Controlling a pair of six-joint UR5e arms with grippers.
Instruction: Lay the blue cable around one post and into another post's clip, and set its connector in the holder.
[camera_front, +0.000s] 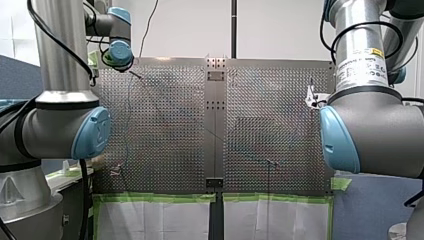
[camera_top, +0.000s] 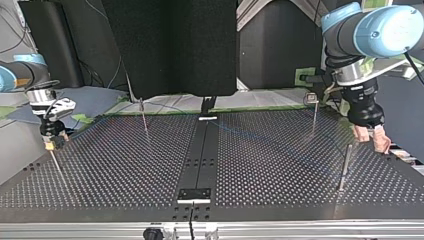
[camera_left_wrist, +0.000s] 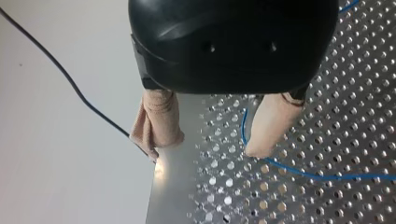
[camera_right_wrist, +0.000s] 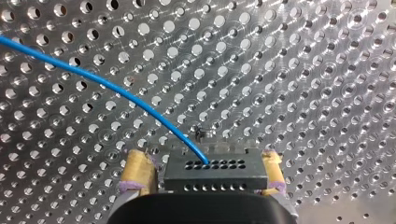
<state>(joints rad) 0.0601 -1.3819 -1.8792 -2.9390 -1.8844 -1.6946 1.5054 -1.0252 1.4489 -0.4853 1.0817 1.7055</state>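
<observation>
Now my right hand (camera_right_wrist: 203, 163) points down, clamping the connector (camera_right_wrist: 212, 176).

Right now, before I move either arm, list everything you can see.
Table: one, silver, perforated, under everything.
Posts: four, thin metal, spread across the table.
Cable: one, blue, lying across the table from the connector.
Connector: one, black, between my right jaws.
Tape: green strips, along the table's near edge in the front view.
Arms: two, grey with blue caps, at the table's sides.
My left jaws: black, beige pads, open, cable beside one pad.
My right jaws: yellow pads, shut on the connector.
</observation>
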